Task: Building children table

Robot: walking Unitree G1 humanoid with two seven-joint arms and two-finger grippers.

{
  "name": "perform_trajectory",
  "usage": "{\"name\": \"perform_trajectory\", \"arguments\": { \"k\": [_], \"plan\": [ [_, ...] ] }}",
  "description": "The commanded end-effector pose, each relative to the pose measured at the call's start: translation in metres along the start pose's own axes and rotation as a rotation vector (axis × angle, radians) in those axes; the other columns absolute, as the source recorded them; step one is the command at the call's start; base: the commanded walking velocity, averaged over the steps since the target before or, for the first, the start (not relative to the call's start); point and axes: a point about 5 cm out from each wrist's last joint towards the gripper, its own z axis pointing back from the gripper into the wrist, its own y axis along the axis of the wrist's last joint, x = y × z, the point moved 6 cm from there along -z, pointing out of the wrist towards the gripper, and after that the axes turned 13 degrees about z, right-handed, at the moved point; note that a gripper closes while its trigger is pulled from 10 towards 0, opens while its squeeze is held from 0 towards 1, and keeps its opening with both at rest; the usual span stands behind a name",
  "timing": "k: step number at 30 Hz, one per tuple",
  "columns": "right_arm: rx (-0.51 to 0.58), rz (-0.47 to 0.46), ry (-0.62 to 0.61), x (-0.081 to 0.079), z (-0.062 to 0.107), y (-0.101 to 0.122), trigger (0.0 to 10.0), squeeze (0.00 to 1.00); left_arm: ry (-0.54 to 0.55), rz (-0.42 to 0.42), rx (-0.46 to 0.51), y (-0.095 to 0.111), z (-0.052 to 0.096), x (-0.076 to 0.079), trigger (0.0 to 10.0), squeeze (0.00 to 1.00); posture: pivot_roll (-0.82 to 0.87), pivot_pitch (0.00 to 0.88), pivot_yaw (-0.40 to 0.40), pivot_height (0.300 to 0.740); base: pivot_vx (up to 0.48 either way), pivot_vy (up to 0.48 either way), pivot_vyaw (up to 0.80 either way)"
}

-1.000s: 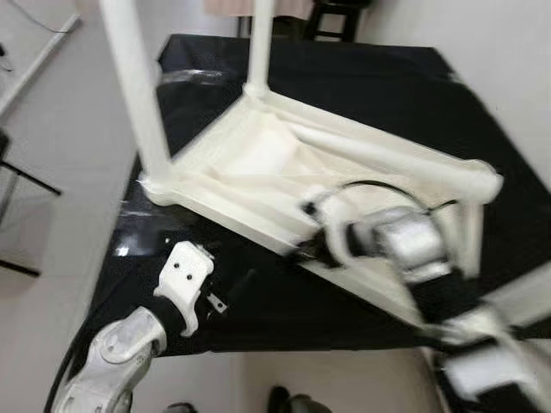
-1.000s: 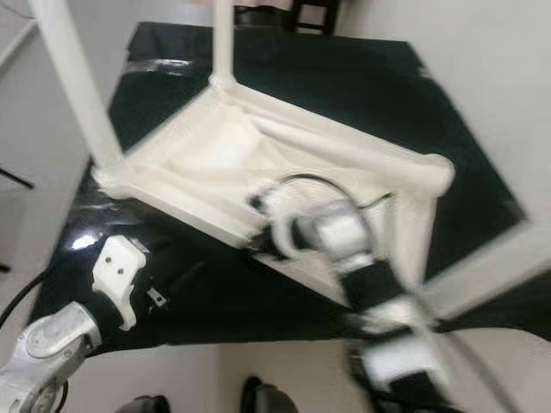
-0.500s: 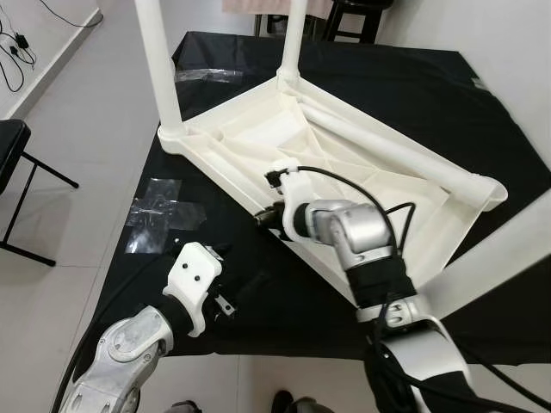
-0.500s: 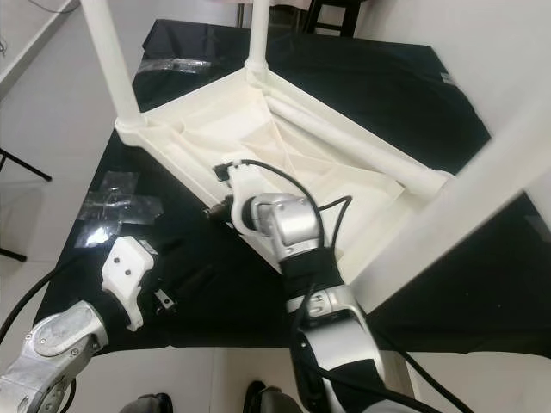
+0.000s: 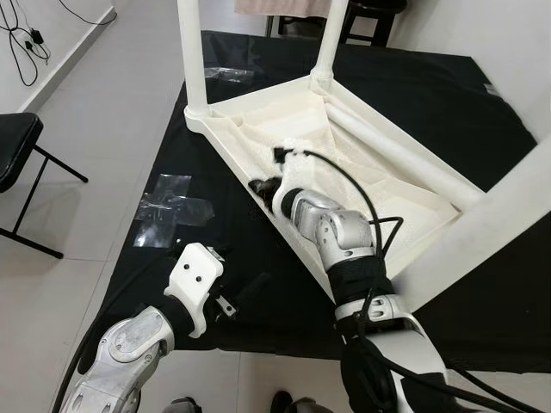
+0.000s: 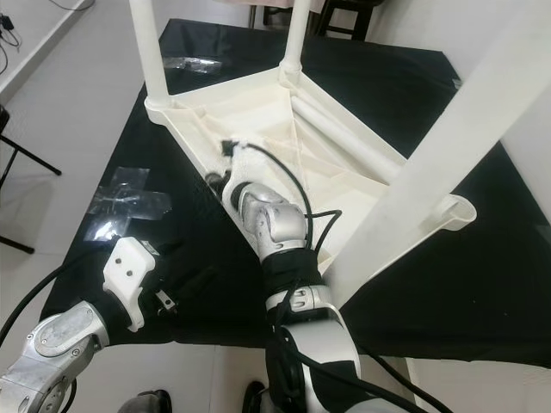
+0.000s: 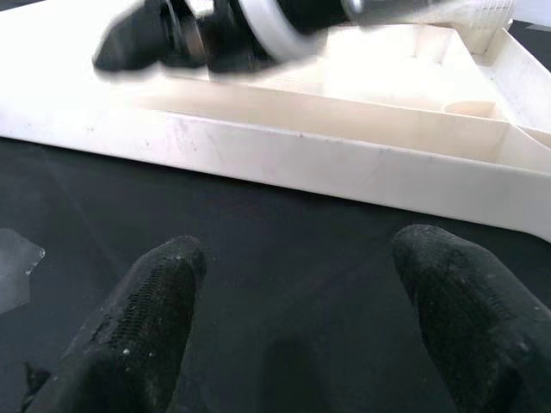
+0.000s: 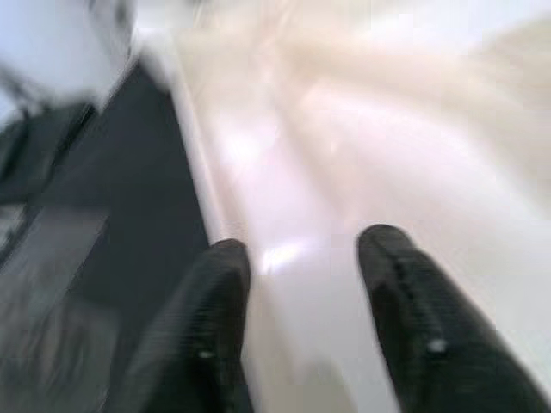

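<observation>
A white plastic children's table (image 5: 362, 163) lies upside down on a black cloth (image 5: 430, 95). Two legs (image 5: 194, 60) stand up at its far corners. A third leg (image 6: 448, 146) rises close in front of my head. My right gripper (image 5: 263, 187) is at the table's near rim and stands open (image 8: 301, 258). One finger (image 8: 215, 318) is on the cloth side and the other on the white inside. My left gripper (image 7: 301, 318) hovers open and low over the cloth, short of the rim (image 7: 344, 163), holding nothing. Its white wrist (image 5: 194, 284) is at the cloth's front edge.
A black folding chair (image 5: 21, 146) stands on the floor to the left. Clear plastic wrap (image 5: 172, 206) lies at the cloth's left edge. Cables (image 5: 26, 39) run along the far left wall. A dark stool (image 5: 366, 13) stands behind the table.
My right gripper has moved along the near rim toward the far left corner. The view has shifted and cleared of blur. The left arm has stayed put.
</observation>
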Motion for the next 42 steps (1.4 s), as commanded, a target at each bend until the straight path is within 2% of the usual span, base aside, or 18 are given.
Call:
{"name": "perform_trajectory", "arguments": {
  "k": [1,4,5,8,9,11,12,14,16,18,20,24,26,30,31,34,38,42],
  "plan": [
    [0.048,-0.037,0.002,-0.007,0.0,0.009,10.0,1.0,-0.014,0.003,-0.012,-0.005,0.0,0.005,10.0,0.0,0.15,0.2,-0.134,0.74,0.0,0.0,0.0],
    [0.085,-0.047,0.029,-0.012,0.002,0.016,10.0,1.0,-0.012,0.004,-0.012,-0.005,0.0,0.005,10.0,0.0,0.15,0.2,-0.135,0.74,0.0,0.0,0.0],
    [0.14,-0.066,0.125,-0.027,0.007,0.024,10.0,1.0,0.001,-0.001,-0.01,-0.005,0.0,0.003,10.0,0.0,0.14,0.2,-0.134,0.74,0.0,0.0,0.0],
    [0.191,-0.057,0.204,-0.039,0.014,0.029,10.0,1.0,0.033,-0.008,-0.009,-0.004,0.0,-0.003,10.0,0.0,0.14,0.201,-0.134,0.74,0.0,0.0,0.0],
    [0.241,-0.047,0.308,-0.05,0.026,0.028,10.0,0.0,0.113,-0.02,-0.008,-0.005,0.0,-0.018,10.0,0.0,0.13,0.2,-0.135,0.74,0.0,0.0,0.0],
    [0.241,-0.047,0.308,-0.05,0.026,0.028,10.0,0.0,0.113,-0.02,-0.008,-0.005,0.0,-0.018,10.0,0.0,0.13,0.2,-0.135,0.74,0.0,0.0,0.0],
    [0.263,-0.051,0.396,-0.058,0.037,0.022,10.0,0.0,0.183,-0.032,-0.004,-0.004,0.002,-0.032,10.0,0.0,0.13,0.202,-0.136,0.74,0.0,0.0,0.0],
    [0.263,-0.051,0.396,-0.058,0.037,0.022,10.0,0.0,0.183,-0.032,-0.004,-0.004,0.002,-0.032,10.0,0.0,0.13,0.202,-0.136,0.74,0.0,0.0,0.0],
    [0.28,-0.06,0.54,-0.064,0.064,0.005,10.0,0.0,0.323,-0.053,0.002,-0.002,0.008,-0.059,10.0,0.0,0.12,0.203,-0.13,0.74,0.0,0.0,0.0],
    [0.28,-0.06,0.54,-0.064,0.064,0.005,10.0,0.0,0.323,-0.053,0.002,-0.002,0.008,-0.059,10.0,0.0,0.12,0.203,-0.13,0.74,0.0,0.0,0.0],
    [0.276,-0.063,0.614,-0.063,0.083,-0.009,10.0,0.0,0.395,-0.057,-0.001,-0.001,0.013,-0.074,10.0,0.0,0.11,0.203,-0.127,0.74,0.0,0.24,0.0],
    [0.268,-0.065,0.624,-0.059,0.089,-0.016,10.0,0.0,0.409,-0.064,-0.001,-0.001,0.014,-0.077,10.0,0.0,0.11,0.201,-0.122,0.74,0.0,0.48,0.0],
    [0.249,-0.056,0.615,-0.047,0.095,-0.029,10.0,0.0,0.415,-0.077,0.003,0.001,0.015,-0.08,10.0,0.0,0.11,0.201,-0.12,0.74,0.0,0.48,0.0],
    [0.234,-0.048,0.605,-0.036,0.101,-0.038,10.0,0.0,0.421,-0.081,0.009,0.002,0.014,-0.08,10.0,0.0,0.1,0.2,-0.119,0.74,0.0,0.48,0.0],
    [0.219,-0.033,0.557,-0.024,0.103,-0.047,10.0,0.0,0.427,-0.08,0.018,0.002,0.014,-0.081,10.0,0.0,0.11,0.2,-0.12,0.74,0.0,0.0,0.0],
    [0.212,-0.028,0.533,-0.019,0.103,-0.051,10.0,0.0,0.425,-0.081,0.02,0.002,0.014,-0.08,10.0,0.0,0.11,0.2,-0.122,0.74,0.0,0.0,0.0],
    [0.191,-0.037,0.386,0.008,0.1,-0.06,10.0,0.0,0.43,-0.071,0.013,-0.002,0.014,-0.079,10.0,0.0,0.1,0.201,-0.12,0.74,0.0,0.0,0.0],
    [0.184,-0.043,0.315,0.021,0.098,-0.063,10.0,0.0,0.42,-0.072,0.007,-0.005,0.015,-0.077,10.0,0.0,0.1,0.2,-0.119,0.74,0.0,0.0,0.0]
  ]
}}
